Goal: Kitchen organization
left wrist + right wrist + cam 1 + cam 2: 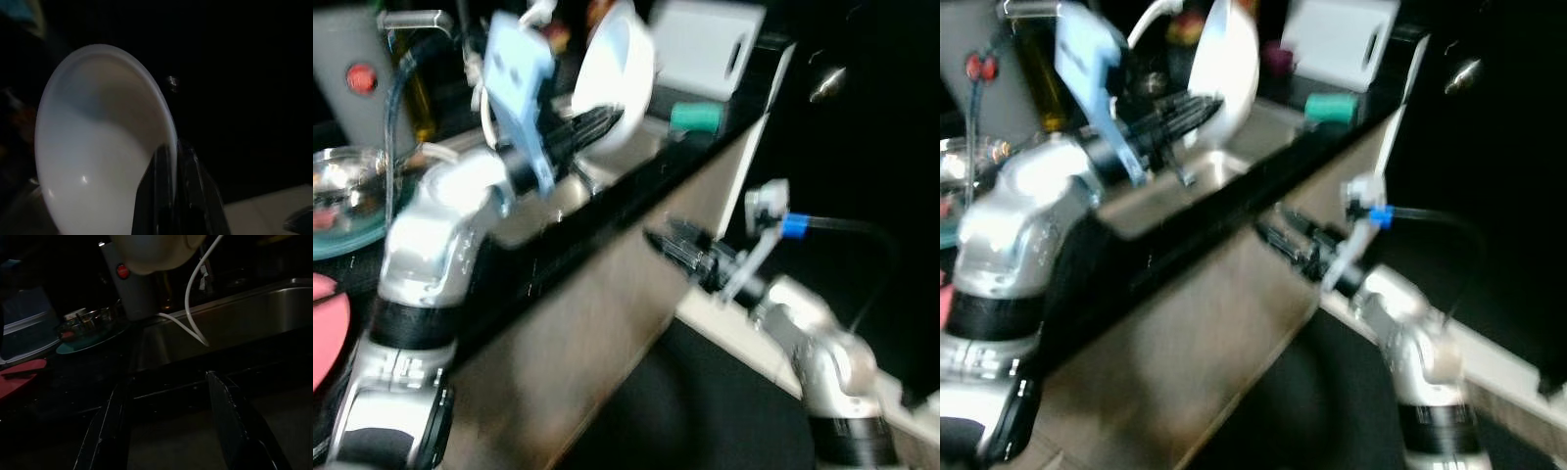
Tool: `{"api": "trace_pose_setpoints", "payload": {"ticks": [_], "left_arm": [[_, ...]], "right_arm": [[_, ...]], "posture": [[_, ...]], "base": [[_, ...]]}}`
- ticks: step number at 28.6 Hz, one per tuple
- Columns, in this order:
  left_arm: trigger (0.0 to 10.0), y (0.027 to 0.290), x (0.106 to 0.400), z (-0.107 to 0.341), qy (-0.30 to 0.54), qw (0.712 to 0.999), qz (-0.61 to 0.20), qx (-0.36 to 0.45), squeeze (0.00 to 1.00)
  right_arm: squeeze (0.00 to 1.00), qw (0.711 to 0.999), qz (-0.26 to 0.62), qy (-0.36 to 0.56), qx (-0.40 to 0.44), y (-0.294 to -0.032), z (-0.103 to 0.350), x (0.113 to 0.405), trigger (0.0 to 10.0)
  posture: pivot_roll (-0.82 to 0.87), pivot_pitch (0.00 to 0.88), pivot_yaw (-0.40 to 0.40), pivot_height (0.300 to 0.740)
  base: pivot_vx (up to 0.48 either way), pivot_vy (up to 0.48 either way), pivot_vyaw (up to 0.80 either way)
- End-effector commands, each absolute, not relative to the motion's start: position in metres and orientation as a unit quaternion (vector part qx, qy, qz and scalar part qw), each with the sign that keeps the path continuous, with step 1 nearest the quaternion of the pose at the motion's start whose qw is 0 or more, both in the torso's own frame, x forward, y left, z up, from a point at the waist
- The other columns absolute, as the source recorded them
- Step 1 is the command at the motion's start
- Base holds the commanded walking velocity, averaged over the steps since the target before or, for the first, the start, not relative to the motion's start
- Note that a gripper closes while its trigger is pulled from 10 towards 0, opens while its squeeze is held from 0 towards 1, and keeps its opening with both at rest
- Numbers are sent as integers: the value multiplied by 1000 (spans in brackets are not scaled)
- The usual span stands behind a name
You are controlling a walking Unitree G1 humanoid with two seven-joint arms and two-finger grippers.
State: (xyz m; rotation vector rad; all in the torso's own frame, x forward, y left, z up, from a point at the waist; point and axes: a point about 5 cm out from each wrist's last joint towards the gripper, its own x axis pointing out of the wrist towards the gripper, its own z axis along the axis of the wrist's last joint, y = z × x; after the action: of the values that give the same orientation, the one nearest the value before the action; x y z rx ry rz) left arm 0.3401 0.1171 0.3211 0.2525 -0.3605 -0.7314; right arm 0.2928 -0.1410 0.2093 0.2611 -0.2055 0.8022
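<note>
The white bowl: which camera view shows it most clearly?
The left wrist view: the white bowl looks large and sharp there, with the left tool shut on its rim. Both eye views show it blurred, tilted above the sink. The right wrist view catches part of its underside at the frame's edge.

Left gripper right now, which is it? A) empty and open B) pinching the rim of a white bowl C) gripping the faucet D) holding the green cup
B: the left gripper has its fingers closed on the rim of the white bowl, held tilted above the sink.
</note>
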Motion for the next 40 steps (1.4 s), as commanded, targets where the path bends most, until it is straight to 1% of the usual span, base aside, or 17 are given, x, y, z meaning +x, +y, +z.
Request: {"api": "trace_pose_setpoints", "payload": {"ticks": [1,3,4,5,9,10,12,14,16,21,27,28,29,30,37,39,40], "left_arm": [[10000,125,348,324,-178,917,-322,153,0],[10000,127,352,324,-177,920,-311,162,0],[10000,137,366,318,-154,928,-264,212,0],[10000,141,370,316,-147,929,-251,228,0],[10000,149,384,307,-117,938,-223,238,0],[10000,149,390,296,-93,935,-225,258,0],[10000,147,394,287,-78,929,-232,277,0],[10000,145,394,283,-74,927,-237,282,0],[10000,138,396,267,-54,920,-256,292,0],[10000,133,400,250,-37,911,-263,316,0],[10000,140,406,246,-29,909,-237,340,0],[10000,142,407,245,-27,909,-236,342,588],[10000,143,408,244,-25,909,-235,342,961],[10000,143,408,242,-22,910,-238,340,1000],[10000,141,408,233,-3,910,-260,322,1000],[10000,140,408,234,-9,914,-265,308,1000],[10000,139,406,239,-21,919,-273,283,1000]], "right_arm": [[0,905,394,-101,124,-139,212,289,10000],[0,905,394,-100,123,-139,212,288,10000],[0,904,398,-95,120,-137,211,285,10000],[0,904,399,-94,119,-137,211,283,10000],[0,903,404,-90,116,-134,211,280,10000],[0,903,405,-89,109,-132,212,279,10000],[0,904,405,-89,104,-130,212,278,10000],[0,904,405,-89,102,-129,213,277,10000],[0,904,407,-92,96,-124,215,276,10000],[0,901,412,-96,96,-118,218,272,10000],[0,900,413,-98,98,-116,220,268,10000],[0,900,413,-98,98,-116,221,268,10000],[0,900,413,-97,98,-116,221,268,10000],[0,900,413,-98,99,-116,221,268,10000],[0,899,415,-99,98,-112,222,271,10000],[0,899,415,-101,98,-112,222,271,10000],[0,899,415,-103,99,-111,223,272,10000]], "posture": [[-8,0,46,740],[-8,0,46,740],[-17,0,49,740],[-17,0,49,740],[-23,0,51,740],[-26,0,57,740],[-30,0,62,740],[-31,0,63,740],[-39,0,69,740],[-48,0,74,740],[-51,0,76,740],[-51,0,76,740],[-51,0,74,740],[-47,0,71,740],[-44,0,75,740],[-41,0,76,740],[-38,0,75,740]], "base": [[0,0,0],[0,0,0],[0,0,0],[0,0,0],[0,0,0],[0,0,0],[0,0,0],[0,0,0],[0,0,0],[0,0,0],[0,0,0],[0,0,0],[0,0,0],[0,0,0],[0,0,0],[0,0,0],[0,0,0]]}}
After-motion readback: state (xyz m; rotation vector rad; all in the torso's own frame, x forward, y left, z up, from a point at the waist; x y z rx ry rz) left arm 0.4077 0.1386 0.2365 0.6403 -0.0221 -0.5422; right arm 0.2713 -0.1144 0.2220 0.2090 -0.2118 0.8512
